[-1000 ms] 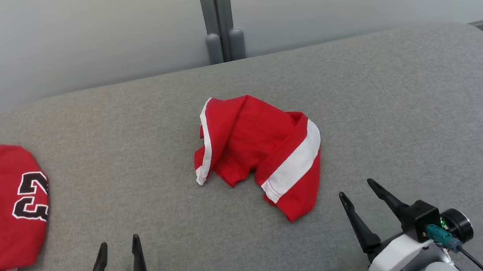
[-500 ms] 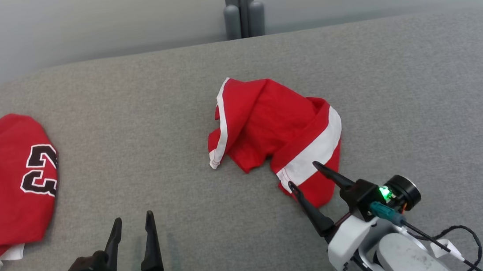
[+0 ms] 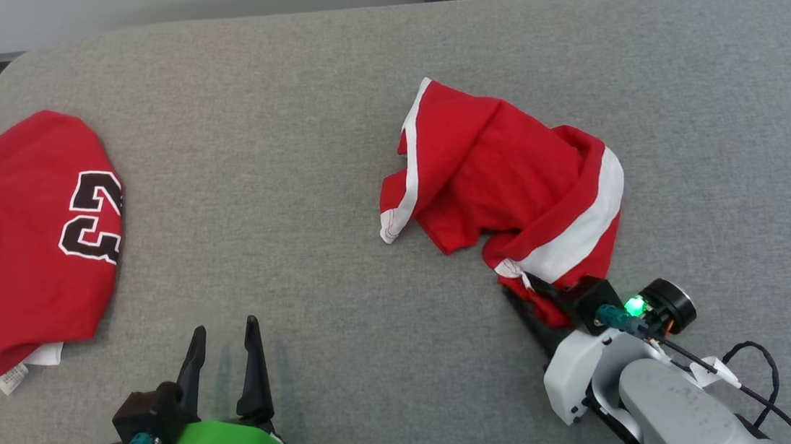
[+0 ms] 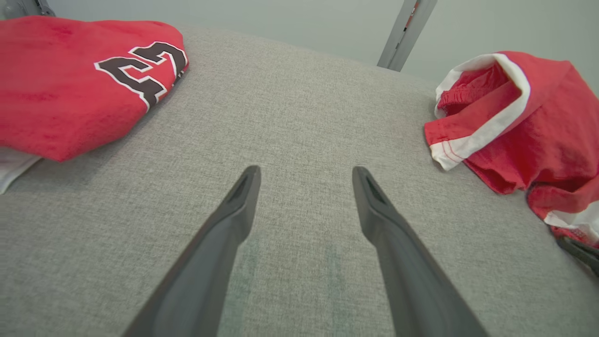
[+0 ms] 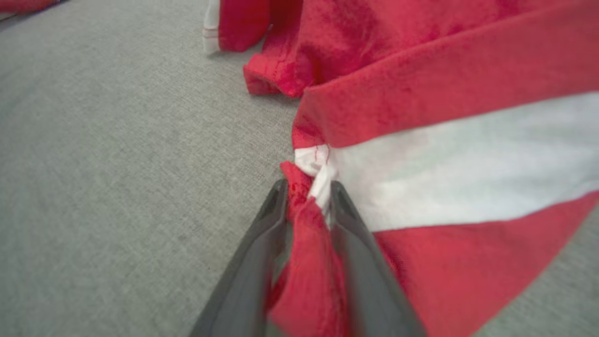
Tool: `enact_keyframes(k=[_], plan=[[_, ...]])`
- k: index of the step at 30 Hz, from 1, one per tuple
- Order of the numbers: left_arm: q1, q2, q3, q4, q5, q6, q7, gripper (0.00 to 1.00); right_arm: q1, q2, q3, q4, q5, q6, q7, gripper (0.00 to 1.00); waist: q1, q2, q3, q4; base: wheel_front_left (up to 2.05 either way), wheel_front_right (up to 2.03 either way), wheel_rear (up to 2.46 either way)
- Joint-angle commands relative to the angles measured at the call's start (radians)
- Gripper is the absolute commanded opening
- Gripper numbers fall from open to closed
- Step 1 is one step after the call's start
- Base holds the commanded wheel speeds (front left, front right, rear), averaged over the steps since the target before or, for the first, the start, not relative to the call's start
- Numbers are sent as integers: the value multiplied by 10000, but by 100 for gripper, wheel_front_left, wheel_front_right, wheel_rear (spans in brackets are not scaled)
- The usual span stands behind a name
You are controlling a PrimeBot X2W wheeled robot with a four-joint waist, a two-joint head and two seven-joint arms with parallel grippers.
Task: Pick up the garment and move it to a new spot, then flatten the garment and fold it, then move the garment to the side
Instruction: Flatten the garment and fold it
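- The grey fabric-covered desk takes up nearly the whole head view. Its bare middle gives broad room for spreading cloth.
- A large red jersey T-shirt with black-and-white block lettering lies at the left edge of the head view. It is doubled over, with a white scrap and a tag peeking from under its lower edge. It looks parked out of the way, well apart from both arms.
- A smaller crumpled red cloth with white bands sits right of centre, bunched rather than flat. Its lower tip points toward the lower right of the frame.
- The right pincer is closing on that lower tip, with red and white fabric between its two dark fingers in the right wrist view. Gripping a corner rather than the middle would, I judge, let the cloth hang open once lifted.
- The left pincer, at the lower left, stands apart with nothing between its fingers. It sits low over bare desk between the two cloths, likely placed to take a second corner.
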Motion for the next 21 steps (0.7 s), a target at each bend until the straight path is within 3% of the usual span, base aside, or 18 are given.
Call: enact_keyframes(k=[1,7,13,21], plan=[[-161,28,0,-7,-6,-26,8,100,112,-42,5,164,107,3,99,0,0,0,151,137,0,0,0],[3,28,44,54,48,-26,8,100,400,-34,-455,-766,388,2,49,0,0,0,-64,-23,0,0,0],[259,29,-29,107,34,-26,6,100,842,-54,-1417,-2701,989,-1,43,0,0,0,-474,-249,0,0,0],[443,32,-155,165,108,-27,8,100,289,-36,-5081,-5143,2360,-1,38,0,0,0,-849,-494,0,0,0]])
